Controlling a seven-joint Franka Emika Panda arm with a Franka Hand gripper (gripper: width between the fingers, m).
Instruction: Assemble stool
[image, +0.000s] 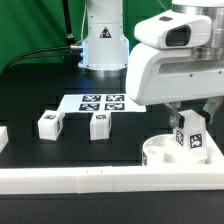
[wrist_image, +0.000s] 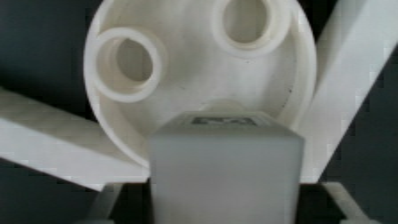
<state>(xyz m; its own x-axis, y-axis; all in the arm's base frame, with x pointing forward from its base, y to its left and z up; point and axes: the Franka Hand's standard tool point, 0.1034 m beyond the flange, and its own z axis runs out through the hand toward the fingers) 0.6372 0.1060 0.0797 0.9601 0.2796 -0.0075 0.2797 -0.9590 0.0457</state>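
Note:
The round white stool seat lies at the front of the exterior view's right, against the white rail. My gripper hangs just above its rim, shut on an upright stool leg that shows a black-and-white tag. In the wrist view the same leg fills the space between my fingers, and the gripper points it at the seat, whose oval recesses face the camera. Two more legs lie on the black table at the exterior view's left.
The marker board lies flat in the middle, behind the two loose legs. A long white border rail runs along the front edge, and rail pieces flank the seat. The arm's base stands at the back.

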